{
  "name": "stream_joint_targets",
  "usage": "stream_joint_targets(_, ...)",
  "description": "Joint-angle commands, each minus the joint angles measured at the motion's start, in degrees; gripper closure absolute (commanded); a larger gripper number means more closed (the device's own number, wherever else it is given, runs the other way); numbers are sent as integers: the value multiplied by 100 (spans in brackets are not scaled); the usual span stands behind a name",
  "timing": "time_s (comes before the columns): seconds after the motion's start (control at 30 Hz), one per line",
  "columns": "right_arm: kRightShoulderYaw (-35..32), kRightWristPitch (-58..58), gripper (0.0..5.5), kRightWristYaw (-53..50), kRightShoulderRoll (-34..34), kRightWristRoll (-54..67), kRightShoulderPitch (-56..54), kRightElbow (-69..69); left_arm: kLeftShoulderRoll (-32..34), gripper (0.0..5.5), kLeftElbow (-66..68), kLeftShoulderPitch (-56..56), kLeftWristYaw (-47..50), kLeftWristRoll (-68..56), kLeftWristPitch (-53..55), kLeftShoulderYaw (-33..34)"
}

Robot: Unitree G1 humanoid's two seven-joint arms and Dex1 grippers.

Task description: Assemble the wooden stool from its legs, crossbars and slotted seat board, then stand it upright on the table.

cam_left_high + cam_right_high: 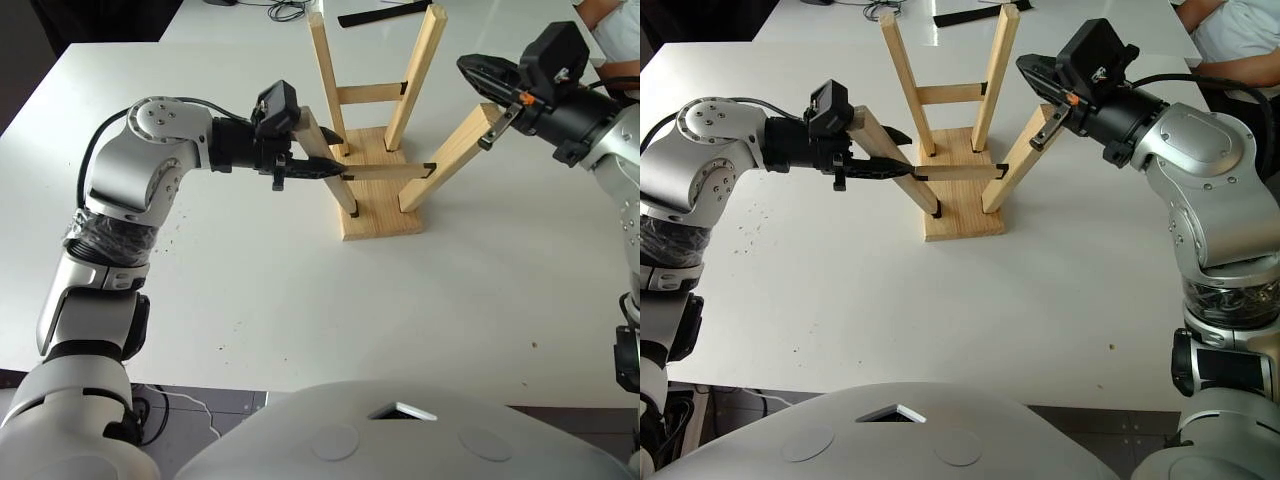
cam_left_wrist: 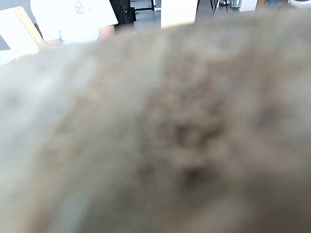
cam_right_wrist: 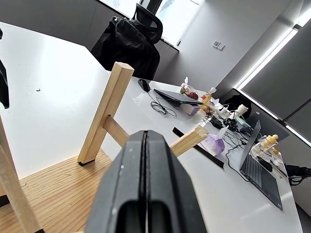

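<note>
Across the middle of the white table (image 1: 250, 290) the wooden stool (image 1: 385, 172) stands upside down, well back from the near edge. Its seat board (image 1: 385, 222) lies flat on the tabletop and all four legs point upward and splay outward. The far-left leg (image 1: 328, 80) and far-right leg (image 1: 418, 75) rise tallest in the head views, and a crossbar (image 1: 368, 94) joins them partway up. The near-left leg (image 1: 343, 195) and near-right leg (image 1: 455, 155) lean toward the robot's sides, and a second crossbar (image 1: 385, 172) runs between them, lower down. Dark joints show where the bars meet the legs. The left gripper (image 1: 343, 156) sits at the near-left leg, just above the lower crossbar. One dark finger is on each side of the wood, and as far as the head views show, they are closed against it. A blurred brownish surface lies right against the left wrist camera, too close to identify. The right gripper (image 1: 465, 65) hangs in the air just above the upper end of the near-right leg, apart from it. Its two fingers are pressed together along a thin seam and hold nothing. A black strip (image 1: 385, 12) lies on the table beyond the stool. Small dark specks (image 1: 170, 245) dot the tabletop near the left arm.
</note>
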Motion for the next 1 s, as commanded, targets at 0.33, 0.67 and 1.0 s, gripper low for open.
stream_joint_targets(0.33,516,-281,550,698,34,-430,286,885,-334,346,815,538,-3,898,-75,-761)
stream_joint_targets(0.67,618,-636,550,969,75,-557,514,1348,-858,346,1495,156,-22,1109,-254,-996)
stream_joint_targets(1.0,-535,111,550,287,1256,1248,45,428,-1174,346,1668,-47,62,1078,-353,-829)
